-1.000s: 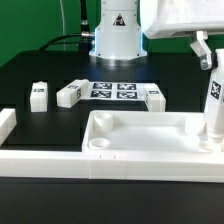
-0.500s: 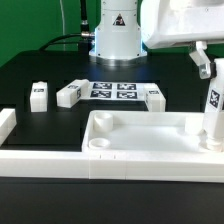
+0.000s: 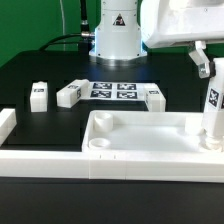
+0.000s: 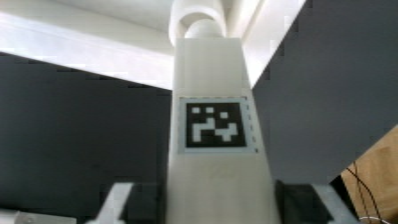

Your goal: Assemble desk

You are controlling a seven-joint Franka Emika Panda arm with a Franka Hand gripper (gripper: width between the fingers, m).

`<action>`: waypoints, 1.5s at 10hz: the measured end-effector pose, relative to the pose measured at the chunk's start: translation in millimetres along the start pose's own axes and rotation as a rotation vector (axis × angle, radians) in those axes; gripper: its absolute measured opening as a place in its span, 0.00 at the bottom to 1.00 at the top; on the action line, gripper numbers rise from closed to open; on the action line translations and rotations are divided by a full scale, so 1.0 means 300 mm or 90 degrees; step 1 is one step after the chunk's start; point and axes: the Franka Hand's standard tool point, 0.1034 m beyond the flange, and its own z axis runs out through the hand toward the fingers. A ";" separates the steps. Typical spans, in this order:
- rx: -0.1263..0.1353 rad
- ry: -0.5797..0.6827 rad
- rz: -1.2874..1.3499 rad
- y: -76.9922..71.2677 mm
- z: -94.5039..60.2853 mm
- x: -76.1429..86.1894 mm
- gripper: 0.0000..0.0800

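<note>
Across a black table, starting at the exterior view's left: a small white square plastic leg (image 3: pixel 38 95) lies alone. A second loose white leg (image 3: pixel 70 94) lies beside the marker board (image 3: pixel 113 90), and a third white leg (image 3: pixel 155 97) lies just past it. Nearer the camera lies the white tray-like tabletop (image 3: pixel 160 135). At its corner on the exterior view's right, a tagged white upright leg (image 3: pixel 213 105) stands, its top clamped in the white robot gripper (image 3: pixel 205 65).

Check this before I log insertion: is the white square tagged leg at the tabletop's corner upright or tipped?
Upright: the white square plastic leg stands vertical at the white tray-like tabletop's corner in the exterior view.
</note>
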 end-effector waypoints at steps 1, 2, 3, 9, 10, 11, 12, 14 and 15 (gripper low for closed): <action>0.000 -0.001 -0.001 -0.001 0.000 -0.003 0.36; -0.001 0.004 -0.003 0.005 0.003 0.001 0.36; -0.001 0.004 -0.003 0.005 0.003 0.000 0.36; -0.001 0.000 -0.003 0.004 0.014 -0.017 0.36; 0.000 -0.001 -0.003 0.002 0.017 -0.019 0.36; 0.000 -0.002 -0.003 0.000 0.021 -0.023 0.36; 0.001 -0.004 -0.003 -0.003 0.027 -0.028 0.36; 0.000 0.004 -0.002 -0.001 0.038 -0.032 0.36; -0.001 0.006 -0.002 -0.001 0.039 -0.031 0.36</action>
